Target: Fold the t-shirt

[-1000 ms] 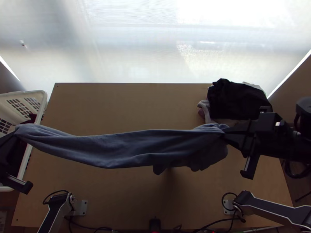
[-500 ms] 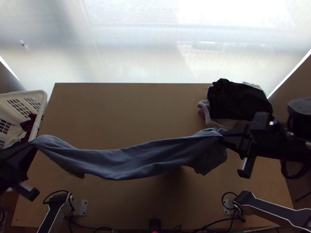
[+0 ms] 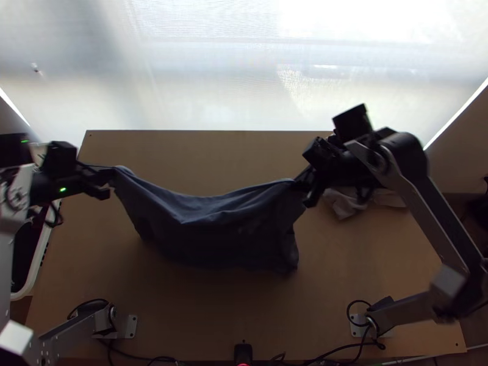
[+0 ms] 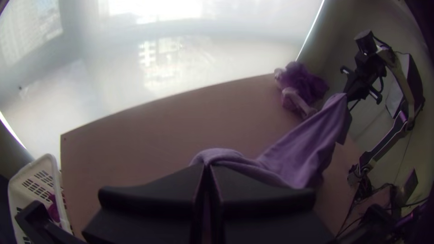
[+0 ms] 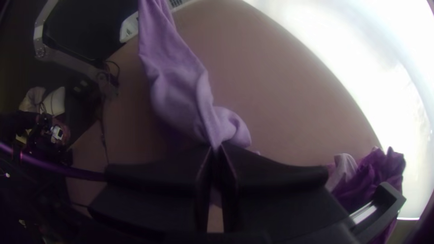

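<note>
In the top view the left gripper (image 3: 108, 177) is shut on one upper corner of the blue-grey t-shirt (image 3: 213, 222), at the table's left. Across from it the right gripper (image 3: 303, 183) is shut on the other end. Between them the shirt sags, its lower part dark and hanging over the middle of the table. The left wrist view has the left gripper (image 4: 207, 168) closed on a bunched bit of the shirt (image 4: 298, 158). In the right wrist view cloth of the shirt (image 5: 181, 90) runs into the closed right gripper (image 5: 217, 149).
A white basket (image 3: 38, 268) with clothes stands at the table's left edge. At the back right a pile of dark and pale clothes (image 3: 348, 201) lies partly under the right arm. The wooden table (image 3: 201, 152) has a small black device (image 3: 243, 354) at its near edge.
Both grippers have come inward and closer together with the shirt, the left one also farther up the table. The cloth, stretched sideways before, now sags and hangs down between them.
</note>
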You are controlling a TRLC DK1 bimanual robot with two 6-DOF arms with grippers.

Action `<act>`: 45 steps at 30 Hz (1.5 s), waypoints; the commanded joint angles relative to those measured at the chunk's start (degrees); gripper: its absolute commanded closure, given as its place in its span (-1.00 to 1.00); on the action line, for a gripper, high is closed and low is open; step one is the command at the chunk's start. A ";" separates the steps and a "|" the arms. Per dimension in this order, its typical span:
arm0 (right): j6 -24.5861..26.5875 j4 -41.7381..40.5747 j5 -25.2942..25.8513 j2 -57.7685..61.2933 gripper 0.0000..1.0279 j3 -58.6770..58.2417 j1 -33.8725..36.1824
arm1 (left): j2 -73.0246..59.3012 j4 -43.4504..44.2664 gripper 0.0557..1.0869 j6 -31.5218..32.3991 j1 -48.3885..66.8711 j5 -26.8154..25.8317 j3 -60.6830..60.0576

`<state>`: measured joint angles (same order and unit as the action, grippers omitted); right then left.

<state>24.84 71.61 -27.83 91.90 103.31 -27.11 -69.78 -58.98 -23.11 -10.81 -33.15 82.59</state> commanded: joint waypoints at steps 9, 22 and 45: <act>5.22 -9.30 -0.11 32.03 0.94 17.37 9.89 | -45.89 8.97 0.92 -1.06 6.50 6.25 19.72; 4.43 -16.86 12.81 47.41 0.94 30.11 11.29 | -67.42 6.60 0.88 1.40 7.29 17.24 46.17; -7.61 -19.32 18.34 37.04 -0.67 22.73 11.21 | -57.84 5.46 -0.91 3.16 6.24 17.68 45.03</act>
<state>18.87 51.33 -9.98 133.82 129.82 -15.33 -132.68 -50.46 -19.05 -4.56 -15.33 128.16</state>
